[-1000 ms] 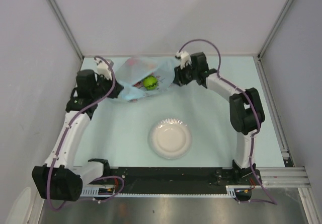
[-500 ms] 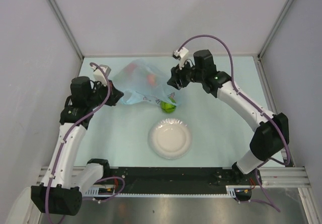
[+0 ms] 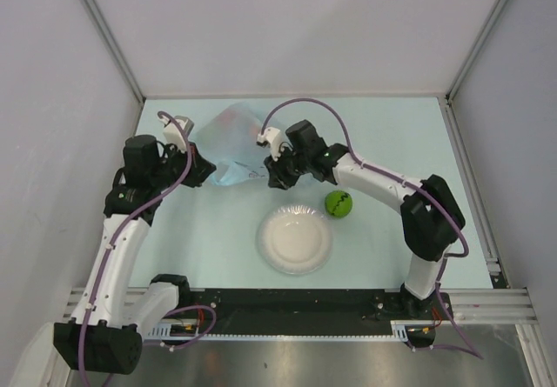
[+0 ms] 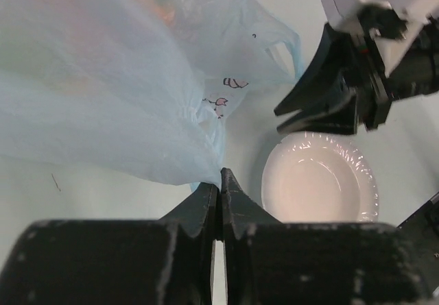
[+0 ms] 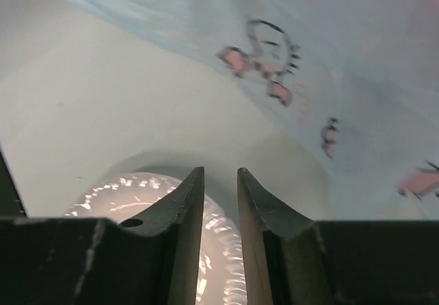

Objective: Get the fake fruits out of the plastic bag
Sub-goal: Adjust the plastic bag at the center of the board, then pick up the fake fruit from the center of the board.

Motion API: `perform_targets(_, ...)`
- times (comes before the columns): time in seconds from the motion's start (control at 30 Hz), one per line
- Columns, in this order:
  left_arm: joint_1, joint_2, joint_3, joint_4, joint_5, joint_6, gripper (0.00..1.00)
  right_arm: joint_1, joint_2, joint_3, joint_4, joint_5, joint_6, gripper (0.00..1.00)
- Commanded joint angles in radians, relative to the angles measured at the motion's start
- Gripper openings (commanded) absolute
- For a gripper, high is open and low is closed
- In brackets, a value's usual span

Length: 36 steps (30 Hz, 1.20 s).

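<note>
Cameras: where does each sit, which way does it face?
Top external: above, behind the bases, looking down; left arm, right arm, plastic bag, paper plate, green fruit.
Left wrist: looks past left gripper, shut on the bag, toward plate and right gripper.
Right wrist: looks past its own fingers, at bag and plate.
Shared: bag and plate, all three.

Thin translucent light-blue plastic bag (image 4: 103, 92): crinkled film, faintly glossy, printed with small pink-and-dark figures. Round white plate (image 4: 319, 181): smooth, glossy, with bright highlights on a ribbed rim; plastic or coated paper, cannot be told. Small green ball-shaped fruit (image 3: 338, 203): dull surface, material not discernible. Pale mint counter (image 3: 392, 143): smooth, matt. Left claw (image 4: 219, 173) and right claw (image 5: 221, 171): black matt plastic, finely scuffed and dusty. White arm shells (image 3: 117, 235): smooth, semi-gloss plastic. Silver frame rails (image 3: 487, 300): bare brushed metal. Grey booth walls (image 3: 305, 30): smooth, matt panels.
</note>
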Motion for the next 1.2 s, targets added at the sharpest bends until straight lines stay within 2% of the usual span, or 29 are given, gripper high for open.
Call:
perform_targets(0.0, -0.003, 0.004, -0.005, 0.043, -0.017, 0.019, 0.08, -0.118, -0.038, 0.02, -0.023, 0.05, -0.035, 0.32)
perform_targets(0.03, -0.003, 0.017, 0.001, 0.042, -0.02, 0.025, 0.11, -0.128, -0.061, 0.018, -0.048, 0.062, -0.057, 0.34)
perform_targets(0.07, -0.003, 0.025, 0.01, 0.043, -0.02, 0.042, 0.14, -0.141, -0.087, 0.012, -0.071, 0.084, -0.075, 0.43)
perform_targets(0.1, -0.003, 0.033, 0.013, 0.046, -0.025, 0.048, 0.16, -0.167, -0.125, 0.003, -0.12, 0.113, -0.087, 0.49)
perform_targets(0.13, -0.003, 0.039, 0.015, 0.048, -0.026, 0.051, 0.21, -0.185, -0.15, -0.011, -0.144, 0.121, -0.086, 0.54)
perform_targets(0.17, -0.003, 0.056, 0.018, 0.051, -0.026, 0.054, 0.25, -0.202, -0.177, -0.029, -0.164, 0.128, -0.075, 0.65)
perform_targets(0.23, -0.003, 0.068, 0.022, 0.049, -0.005, 0.054, 0.39, -0.253, -0.252, -0.083, -0.268, 0.132, -0.06, 0.74)
perform_targets(0.27, -0.003, 0.077, 0.024, 0.049, 0.001, 0.054, 0.42, -0.262, -0.272, -0.101, -0.311, 0.131, -0.067, 0.85)
perform_targets(0.37, -0.003, 0.083, 0.025, 0.046, 0.017, 0.048, 0.54, -0.299, -0.352, -0.155, -0.488, 0.161, -0.185, 0.93)
perform_targets(0.4, -0.004, 0.083, 0.024, 0.046, 0.02, 0.05, 0.56, -0.308, -0.363, -0.16, -0.588, 0.186, -0.224, 0.95)
perform_targets(0.47, -0.003, 0.083, 0.022, 0.043, 0.027, 0.053, 0.61, -0.355, -0.366, -0.172, -0.687, 0.226, -0.331, 0.97)
perform_targets(0.5, -0.004, 0.089, 0.024, 0.043, 0.03, 0.054, 0.62, -0.375, -0.357, -0.175, -0.776, 0.296, -0.35, 0.97)
perform_targets(0.7, -0.003, 0.123, 0.03, 0.059, 0.052, 0.062, 0.64, -0.573, -0.256, -0.24, -0.956, 0.38, -0.437, 1.0)
perform_targets(0.97, -0.003, 0.134, 0.031, 0.091, 0.063, 0.047, 0.64, -0.658, -0.243, -0.371, -0.95, 0.541, -0.502, 1.0)
perform_targets(1.17, -0.003, 0.136, 0.038, 0.095, 0.075, 0.037, 0.65, -0.705, -0.219, -0.494, -0.833, 0.713, -0.525, 1.0)
